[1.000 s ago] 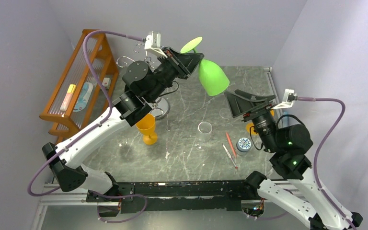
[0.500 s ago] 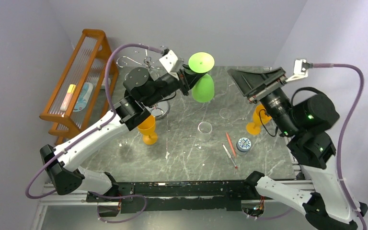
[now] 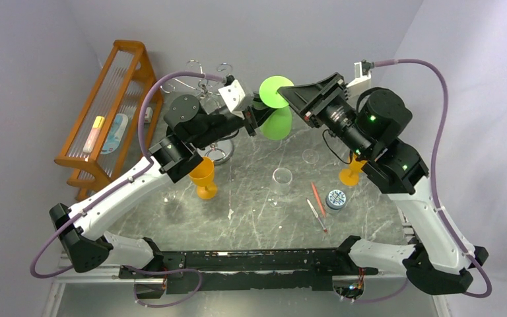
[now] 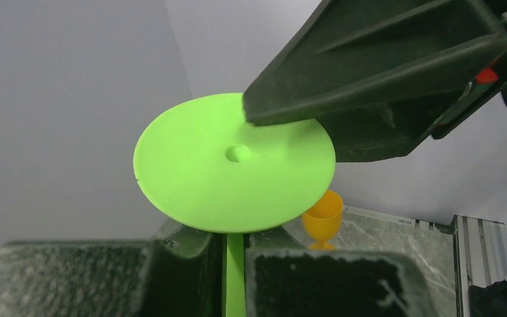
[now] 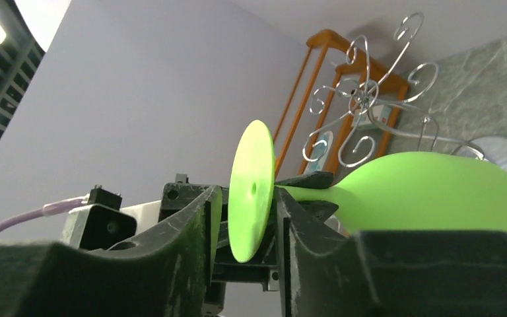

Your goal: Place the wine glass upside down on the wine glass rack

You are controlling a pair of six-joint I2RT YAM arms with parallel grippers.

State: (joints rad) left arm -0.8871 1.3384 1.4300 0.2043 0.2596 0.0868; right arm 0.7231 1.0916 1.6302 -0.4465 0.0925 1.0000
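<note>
1. Hanging in the air at 12 o'clock of the table [image 3: 257,221] in the overhead view: the green wine glass [image 3: 276,123], with the foot turned up and the bowl under it.
2. Reaching in from 9 o'clock and clenching the stem just below the foot: the left gripper [image 3: 257,112], grasping the glass firmly.
3. Coming in from 3 o'clock and straddling the round foot: the right gripper [image 3: 283,92], with one finger off each face of the disc. Only flanking it, not yet pinching it.
4. Standing at 9 o'clock of the glass and apart from it: the wine glass rack [image 5: 364,99], with its curled hooks rising behind the left arm.
5. Resting on the table: an orange cup [image 3: 202,175] at 7 o'clock of the glass, a clear tumbler [image 3: 281,178] at 6 o'clock, and an orange goblet [image 3: 352,173] at 4 o'clock.
6. Standing along the table's 9 o'clock edge: the orange wooden rack [image 3: 115,99].
</note>
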